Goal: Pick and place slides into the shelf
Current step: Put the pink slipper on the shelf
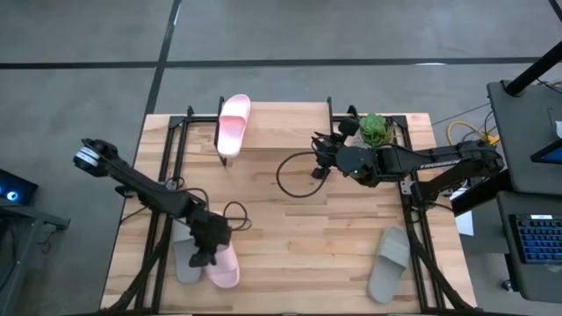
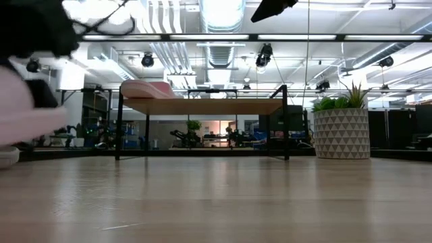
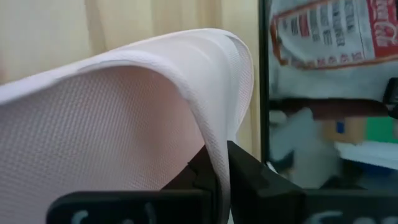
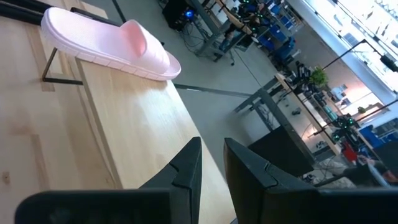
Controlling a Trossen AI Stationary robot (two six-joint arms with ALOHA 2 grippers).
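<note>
One pink slide lies sole-down on the left end of the shelf, and the right wrist view shows this pink slide too. Near the table's front left, my left gripper is shut on a second pink slide. In the low view that second pink slide hangs above the tabletop. A grey slide lies on the table beside it. Another grey slide lies flat at the front right. My right gripper hovers above the shelf's right end, slightly open, holding nothing. My left gripper pinches the pink slide's strap at its edge, one finger on the strap's textured inner face and one on its outer face. The fingers slant downward at it. In the low view the slide's underside sits above the tabletop.
A potted plant stands at the back right, next to the shelf's right end. A black cable loops in the air at my right gripper. Bare wood lies in the middle of the table and on the shelf's right part.
</note>
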